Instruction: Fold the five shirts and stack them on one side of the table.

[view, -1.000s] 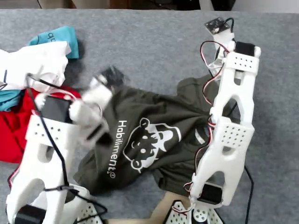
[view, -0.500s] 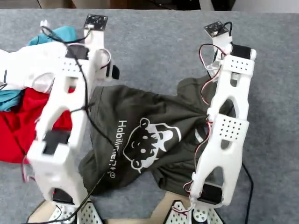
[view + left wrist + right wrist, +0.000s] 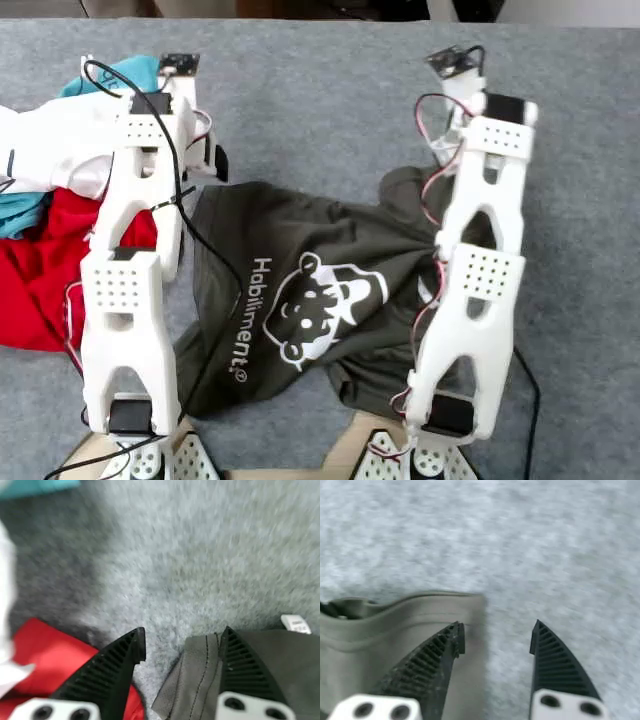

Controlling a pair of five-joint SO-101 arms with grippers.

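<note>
A dark olive shirt (image 3: 320, 290) with a white bear print lies crumpled in the middle of the grey table (image 3: 320, 90). My left gripper (image 3: 182, 637) is open low over the shirt's far left corner (image 3: 200, 680), with the hem between its fingers. My right gripper (image 3: 496, 630) is open at the shirt's far right edge (image 3: 395, 620), one finger over the cloth and the other over bare table. A red shirt (image 3: 40, 270), a white shirt (image 3: 70, 135) and a teal shirt (image 3: 120, 75) lie heaped at the left.
The left arm (image 3: 130, 280) stretches along the heap's edge and the right arm (image 3: 480, 280) covers the olive shirt's right side. Bare table lies beyond both grippers and along the right edge (image 3: 590, 250).
The left arm has swung out from over the olive shirt's left side to its far left corner. The right arm has shifted slightly left.
</note>
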